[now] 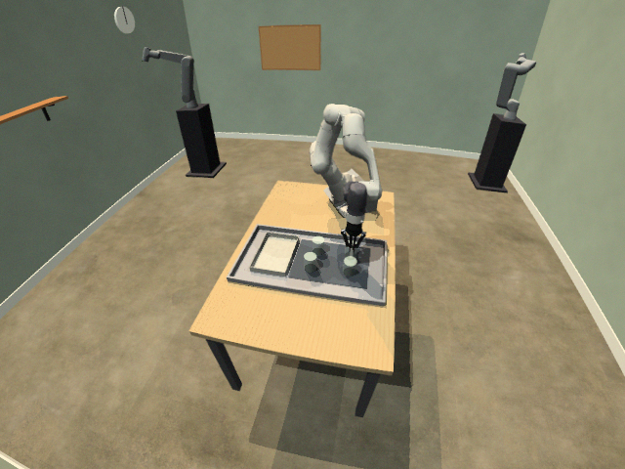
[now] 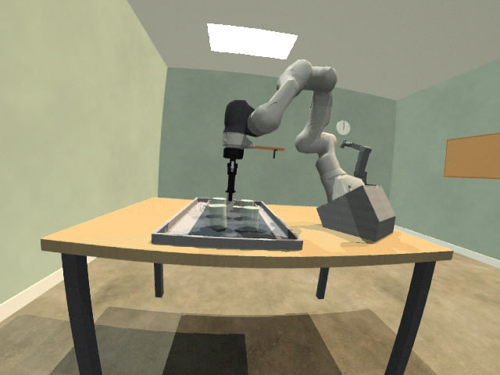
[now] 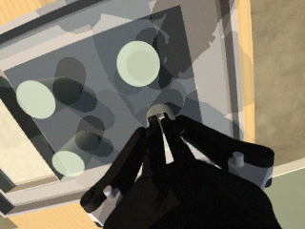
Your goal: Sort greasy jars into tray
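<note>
Four pale green glass jars stand mouth down on the dark mat. One jar is at the front right. Two more stand nearer the tray: one jar in front, one jar behind it. The fourth jar is at the back right, partly hidden by the fingertips in the wrist view. My gripper is shut and empty, pointing down at about jar-top height or above; contact cannot be told. The cream-floored tray shows no jar.
The steel sheet pan has a raised rim all round. It lies on the wooden table. The tray is to the left of the mat in the top view. The arm reaches in from the back.
</note>
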{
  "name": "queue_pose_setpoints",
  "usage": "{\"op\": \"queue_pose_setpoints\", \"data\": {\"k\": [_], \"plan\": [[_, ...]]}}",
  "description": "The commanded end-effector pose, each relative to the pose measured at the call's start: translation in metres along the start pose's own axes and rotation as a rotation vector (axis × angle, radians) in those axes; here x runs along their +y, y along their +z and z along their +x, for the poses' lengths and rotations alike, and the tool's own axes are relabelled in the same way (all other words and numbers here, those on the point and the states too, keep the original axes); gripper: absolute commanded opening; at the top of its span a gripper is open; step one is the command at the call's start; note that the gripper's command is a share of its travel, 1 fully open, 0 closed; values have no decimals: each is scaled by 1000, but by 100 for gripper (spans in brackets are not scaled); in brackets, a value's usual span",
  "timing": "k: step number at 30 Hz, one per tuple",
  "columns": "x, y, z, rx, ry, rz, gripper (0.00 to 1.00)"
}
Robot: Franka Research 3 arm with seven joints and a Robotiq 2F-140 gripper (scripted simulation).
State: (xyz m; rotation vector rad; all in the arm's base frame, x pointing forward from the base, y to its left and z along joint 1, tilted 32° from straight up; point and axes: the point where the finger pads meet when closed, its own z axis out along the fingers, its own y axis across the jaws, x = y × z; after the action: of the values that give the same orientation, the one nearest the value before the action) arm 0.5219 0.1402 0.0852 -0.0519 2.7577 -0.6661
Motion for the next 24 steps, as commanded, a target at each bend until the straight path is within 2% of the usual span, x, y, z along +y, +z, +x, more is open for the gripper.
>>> {"op": "queue_pose_setpoints", "data": {"k": [1,24], "plan": [[-1,-1,-1,2,-2,0,0],[-1,-3,-4,2,-2,0,0]]}}
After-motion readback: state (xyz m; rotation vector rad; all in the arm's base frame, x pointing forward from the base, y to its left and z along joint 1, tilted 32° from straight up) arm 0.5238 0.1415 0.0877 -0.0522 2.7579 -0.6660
